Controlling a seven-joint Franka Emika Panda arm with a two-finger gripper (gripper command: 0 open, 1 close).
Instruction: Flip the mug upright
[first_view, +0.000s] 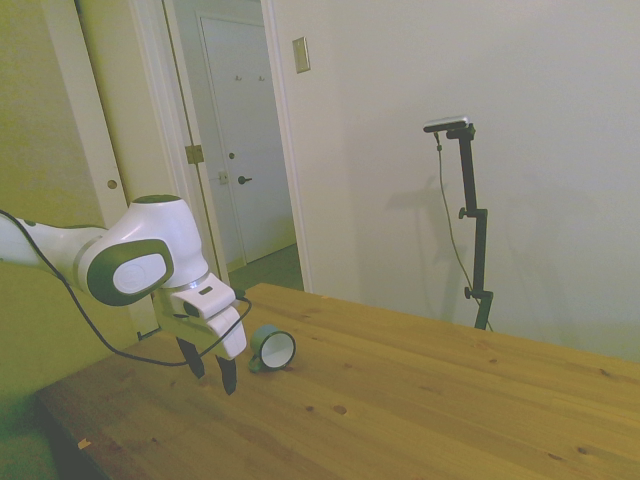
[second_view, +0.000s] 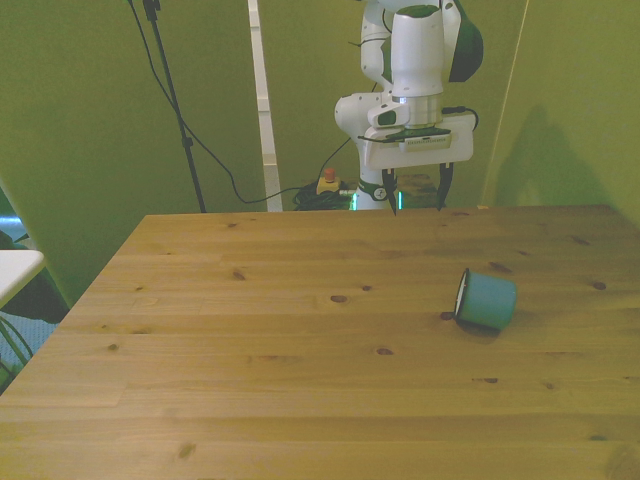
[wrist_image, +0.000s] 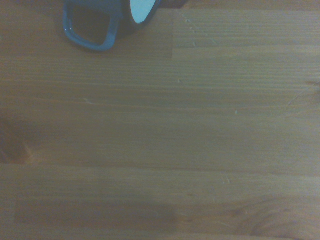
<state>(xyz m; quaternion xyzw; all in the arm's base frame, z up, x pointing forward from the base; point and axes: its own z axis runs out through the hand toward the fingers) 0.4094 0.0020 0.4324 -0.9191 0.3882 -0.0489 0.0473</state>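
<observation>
The teal-blue mug (second_view: 487, 299) lies on its side on the wooden table (second_view: 300, 350), toward the front view's right, with its dark-rimmed mouth turned to the front view's left. In the side view the mug (first_view: 272, 349) shows its white interior. The wrist view catches only the mug (wrist_image: 141, 9) at the picture's edge, with its loop handle (wrist_image: 90, 31) resting against the wood. My gripper (second_view: 416, 200) hangs open over the table's far edge, with nothing between its fingers. In the side view the gripper (first_view: 212, 375) hovers well above the boards, a short way from the mug and not touching it.
The table (first_view: 420, 400) carries only the mug. A small device with a red button (second_view: 327, 181) and cables lie on the floor behind the far edge. A white surface (second_view: 15, 270) juts in at the front view's left. A doorway (first_view: 240, 150) stands behind the arm.
</observation>
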